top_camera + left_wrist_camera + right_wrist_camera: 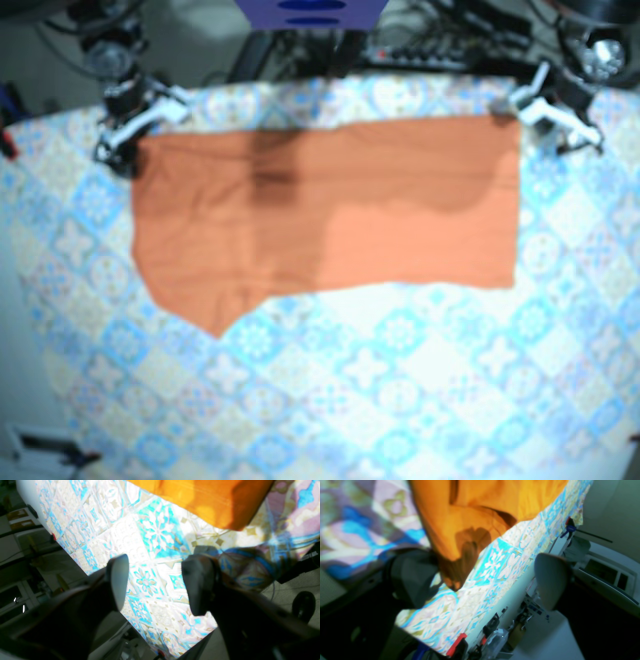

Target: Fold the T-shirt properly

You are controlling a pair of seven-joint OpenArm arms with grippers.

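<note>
My T-shirt (330, 220) is plain orange, laid out flat as one wide band across the far half of the tile-patterned tablecloth (400, 380). Its top and right edges run straight, while its lower left corner drops to a point. A darker shadow crosses it near the top left, and a faint edge of an upper layer shows across the middle. At the left of the overhead view, my right gripper (125, 135) sits at the shirt's top left corner. Seen from that wrist, its jaws stand wide apart with nothing pinched. A rumpled orange corner lies just beside the dark finger (412, 577), and I cannot tell whether cloth and finger touch. At the right of the overhead view, my left gripper (545, 110) sits at the shirt's top right corner. Its jaws are also spread and empty over the patterned cloth, with the shirt's edge beyond the fingertips (200, 585), apart from them.
</note>
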